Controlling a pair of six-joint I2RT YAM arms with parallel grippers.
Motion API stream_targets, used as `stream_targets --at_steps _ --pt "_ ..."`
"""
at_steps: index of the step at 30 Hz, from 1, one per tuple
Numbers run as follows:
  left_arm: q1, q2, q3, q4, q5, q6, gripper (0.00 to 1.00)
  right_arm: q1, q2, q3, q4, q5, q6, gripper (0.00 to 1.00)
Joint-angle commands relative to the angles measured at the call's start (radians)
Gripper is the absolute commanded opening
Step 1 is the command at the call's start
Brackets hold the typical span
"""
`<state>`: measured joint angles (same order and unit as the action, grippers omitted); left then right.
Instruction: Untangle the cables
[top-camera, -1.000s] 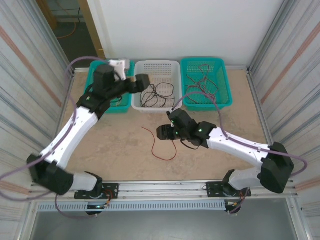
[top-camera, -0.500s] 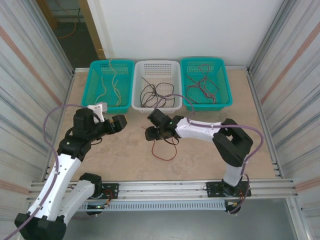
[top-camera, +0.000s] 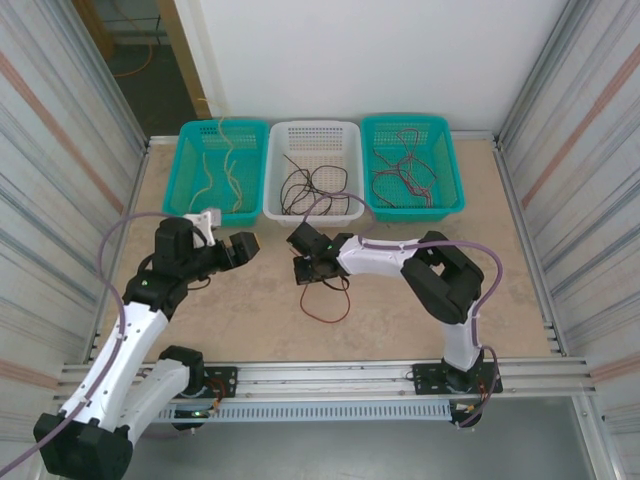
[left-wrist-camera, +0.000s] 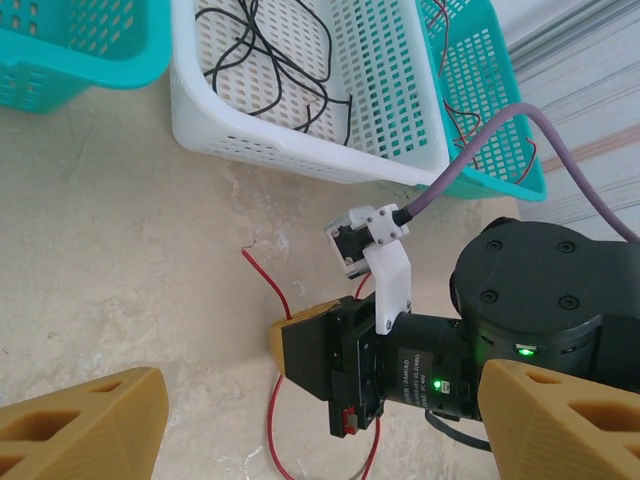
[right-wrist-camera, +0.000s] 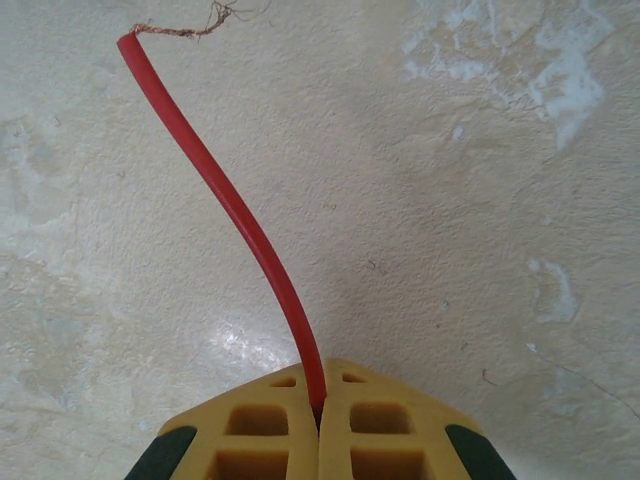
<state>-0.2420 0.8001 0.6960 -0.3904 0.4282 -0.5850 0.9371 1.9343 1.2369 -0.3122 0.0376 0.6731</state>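
1. While the right gripper (right-wrist-camera: 320, 405) pinches the red cable (right-wrist-camera: 230, 205) between jaws pressed together, the cable's frayed tip lies on the bare table (top-camera: 500, 280) just ahead of it.
2. Seen from above, near the table's middle, the cable's free part loops toward 6 o'clock from that gripper.
3. At 9 o'clock of it, close by, hovers the left gripper (top-camera: 244, 246), jaws spread wide and holding nothing.
4. Three baskets line the 12 o'clock edge:
   - The left teal basket (top-camera: 222, 124) at 11 holds pale yellow cables (top-camera: 228, 175).
   - The white basket (top-camera: 315, 124) at 12 holds black cables (top-camera: 305, 185) and stands just beyond the right gripper.
   - The right teal basket (top-camera: 405, 118) at 1 holds red and dark cables (top-camera: 405, 170).
5. The right arm's folded elbow (top-camera: 440, 280) crowds the 3 o'clock side.
6. Corrugated walls (top-camera: 60, 170) close 9 and 3 o'clock, and a metal rail (top-camera: 330, 375) runs along 6. Open tabletop lies at 4 and 8 o'clock.
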Motion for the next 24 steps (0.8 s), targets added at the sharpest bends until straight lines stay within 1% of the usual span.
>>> stream_targets --at_steps 1,5,9,13,15,19,21,24 --pt "-0.003 0.000 -0.025 0.089 0.058 -0.039 0.81 0.011 -0.137 -0.018 0.028 0.013 -0.007 0.00" --pt "-0.046 0.014 -0.040 0.135 0.043 -0.059 0.82 0.005 -0.271 -0.050 0.088 -0.035 -0.032 0.00" --pt "-0.148 0.065 -0.030 0.180 0.018 -0.056 0.82 0.000 -0.370 -0.059 0.127 -0.081 -0.030 0.00" --pt "-0.247 0.097 0.002 0.196 -0.030 -0.022 0.85 0.000 -0.439 -0.050 0.134 -0.103 -0.024 0.00" --pt "-0.272 0.114 0.020 0.192 -0.045 -0.005 0.85 -0.001 -0.473 -0.047 0.135 -0.104 -0.016 0.00" --pt "-0.292 0.130 0.033 0.212 -0.021 0.008 0.85 -0.001 -0.537 -0.048 0.133 -0.105 -0.004 0.00" --pt "-0.301 0.133 0.034 0.228 -0.003 0.011 0.82 -0.001 -0.565 -0.055 0.134 -0.104 0.002 0.00" --pt "-0.322 0.141 0.037 0.255 0.022 0.012 0.74 -0.001 -0.596 -0.067 0.131 -0.086 0.003 0.00"
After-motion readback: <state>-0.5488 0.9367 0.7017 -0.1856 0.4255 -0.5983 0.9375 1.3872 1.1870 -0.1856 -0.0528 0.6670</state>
